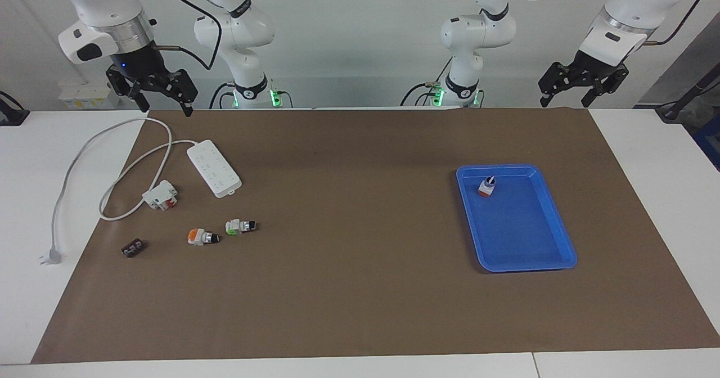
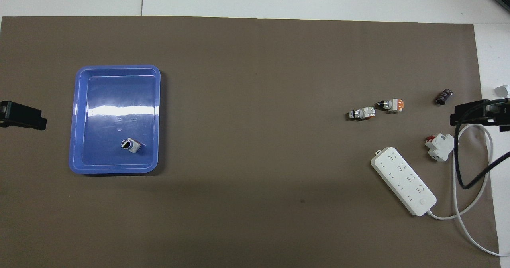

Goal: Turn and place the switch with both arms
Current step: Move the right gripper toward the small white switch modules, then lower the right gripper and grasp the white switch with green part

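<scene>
In the facing view, the switch (image 1: 241,226) lies on its side on the brown mat (image 1: 360,288), lower left of centre, its green end toward the frame's left and its black knob toward the right. Just beside it, lower and to the left, lies an orange-ended switch (image 1: 202,237). Farther left sits a small dark component (image 1: 133,248). Above these are a white-and-red block (image 1: 160,194) and a white power strip (image 1: 214,167), whose cable (image 1: 73,164) loops out to the left onto the white tabletop (image 1: 39,198). Nothing lies on the switch. At the right, a blue tray (image 1: 554,237) holds another orange-ended switch in tray (image 1: 487,186), standing on end in its upper part.

The right gripper (image 1: 163,105) hangs in the upper left, above the mat's top corner, its fingers spread wide and holding nothing. The left gripper (image 1: 565,99) hangs in the upper right past the mat's top edge, likewise spread wide and empty. Both arms wait, well apart from the switch.

In the overhead view, the switch (image 2: 361,113) lies right of centre, with the orange-ended switch (image 2: 392,105) just up and right of it, the dark component (image 2: 444,96) farther right, the block (image 2: 440,146) and power strip (image 2: 403,181) below. The tray (image 2: 75,140) sits at the left. Only the gripper tips show: the left one (image 2: 22,116) at the left edge, the right one (image 2: 478,114) at the right edge.
</scene>
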Controlling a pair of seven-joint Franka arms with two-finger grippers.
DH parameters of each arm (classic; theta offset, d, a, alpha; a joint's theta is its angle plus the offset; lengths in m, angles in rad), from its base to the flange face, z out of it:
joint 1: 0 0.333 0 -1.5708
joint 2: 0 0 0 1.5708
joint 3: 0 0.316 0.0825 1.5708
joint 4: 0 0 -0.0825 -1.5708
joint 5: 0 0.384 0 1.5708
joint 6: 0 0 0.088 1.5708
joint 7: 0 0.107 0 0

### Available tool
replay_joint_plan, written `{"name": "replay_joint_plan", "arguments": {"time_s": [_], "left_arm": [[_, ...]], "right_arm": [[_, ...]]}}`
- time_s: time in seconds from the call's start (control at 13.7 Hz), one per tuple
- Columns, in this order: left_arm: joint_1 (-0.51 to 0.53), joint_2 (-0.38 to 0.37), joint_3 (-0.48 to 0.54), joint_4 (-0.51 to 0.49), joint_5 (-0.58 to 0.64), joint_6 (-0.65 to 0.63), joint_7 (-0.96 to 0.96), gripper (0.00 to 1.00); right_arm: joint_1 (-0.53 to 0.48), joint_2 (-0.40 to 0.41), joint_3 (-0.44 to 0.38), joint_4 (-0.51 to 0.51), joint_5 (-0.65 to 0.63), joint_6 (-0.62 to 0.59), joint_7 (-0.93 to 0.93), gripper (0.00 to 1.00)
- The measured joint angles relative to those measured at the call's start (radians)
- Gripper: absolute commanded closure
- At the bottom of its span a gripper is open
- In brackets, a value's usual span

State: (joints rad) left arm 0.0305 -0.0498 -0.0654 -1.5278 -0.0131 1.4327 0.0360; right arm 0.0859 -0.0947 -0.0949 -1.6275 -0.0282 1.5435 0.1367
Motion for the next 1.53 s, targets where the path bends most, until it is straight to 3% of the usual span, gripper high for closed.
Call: {"name": "replay_joint_plan", "arguments": {"time_s": [0.36,0.58,0.87,1.31,1.53], "left_arm": [[0.000,0.000,0.000,0.000,0.000,0.000,0.000,0.00],[0.000,0.000,0.000,0.000,0.000,0.000,0.000,0.00],[0.000,0.000,0.000,0.000,0.000,0.000,0.000,0.00],[0.000,0.000,0.000,0.000,0.000,0.000,0.000,0.00],[0.000,0.000,0.000,0.000,0.000,0.000,0.000,0.00]], "right_arm": [[-0.001,-0.003,-0.002,-0.020,0.000,0.039,0.000,0.00],[0.000,-0.023,-0.002,-0.126,0.000,0.222,0.049,0.00],[0.017,-0.011,0.000,-0.217,0.000,0.401,0.295,0.00],[0.016,0.175,-0.001,-0.243,0.004,0.565,0.775,0.00],[0.025,0.309,0.000,-0.245,0.102,0.670,0.946,0.00]]}}
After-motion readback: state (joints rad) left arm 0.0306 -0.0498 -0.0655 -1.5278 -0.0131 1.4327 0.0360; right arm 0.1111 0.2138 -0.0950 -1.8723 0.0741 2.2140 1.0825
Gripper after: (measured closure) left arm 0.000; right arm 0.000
